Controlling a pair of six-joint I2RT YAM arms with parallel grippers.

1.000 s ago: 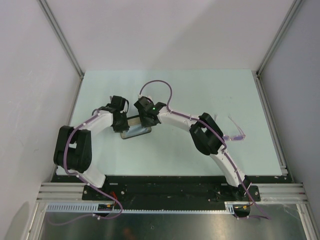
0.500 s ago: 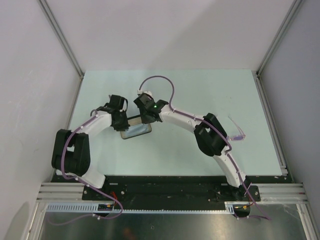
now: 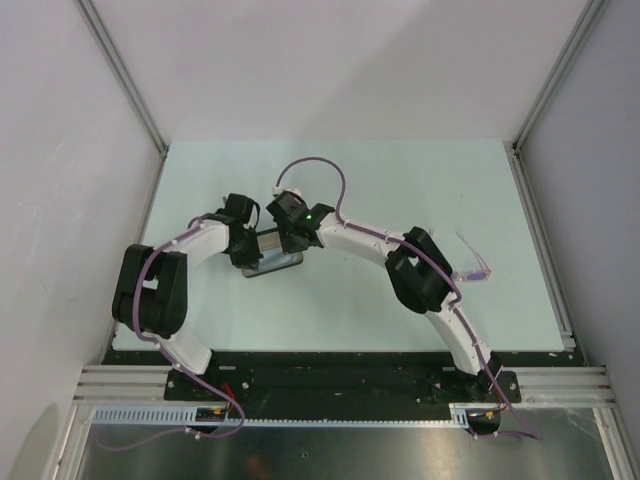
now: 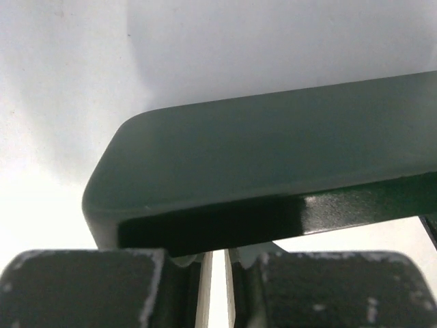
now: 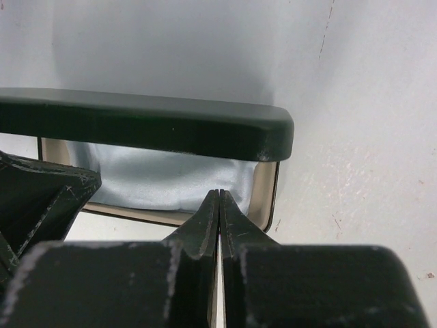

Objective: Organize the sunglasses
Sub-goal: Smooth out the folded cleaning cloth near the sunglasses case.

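Pinch light, fragile, thin translucent pink-purple sunglasses (image 3: 472, 268), lying right on the pale green table (image 3: 400, 180) beside the white-and-black right arm (image 3: 420, 278), at the stiffer bridge, with right jaws together and left jaws nearly together, grip undeterminable.

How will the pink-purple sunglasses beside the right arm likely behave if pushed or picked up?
The thin translucent pink-purple sunglasses look light, so a push would probably slide them over the smooth pale table. Their slim temple arms seem unfolded and may flex or fold under a pinch; likely fragile.
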